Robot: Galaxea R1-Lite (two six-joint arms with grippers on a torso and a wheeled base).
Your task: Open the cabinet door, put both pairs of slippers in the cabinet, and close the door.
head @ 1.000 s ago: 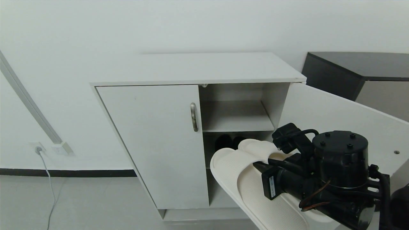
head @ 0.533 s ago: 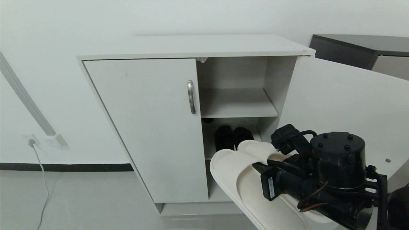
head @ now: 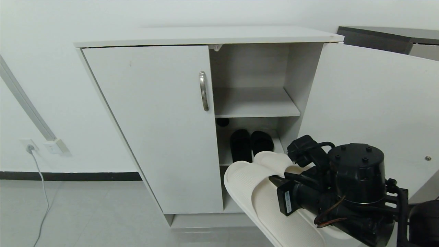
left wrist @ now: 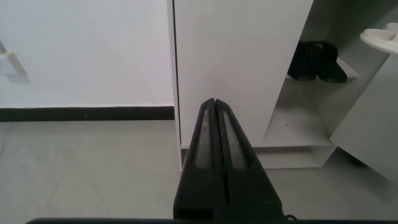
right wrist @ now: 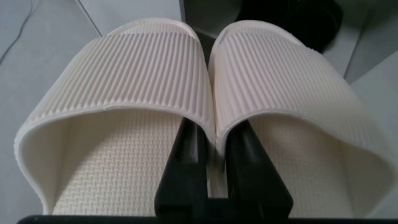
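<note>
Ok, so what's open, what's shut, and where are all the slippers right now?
right cabinet door: open wide
left cabinet door: shut
black slippers: side by side on a shelf inside the cabinet
white slippers: outside the cabinet, held up in front of the opening
right gripper: shut on the white slippers, pinching the pair together
left gripper: shut, holding nothing
wall plug: plugged in

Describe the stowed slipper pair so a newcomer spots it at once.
Start at the white cabinet, its right door open. Inside, on the shelf below the top one, black slippers sit side by side. They are dark; the cream slippers are outside, clamped by the right gripper.
</note>
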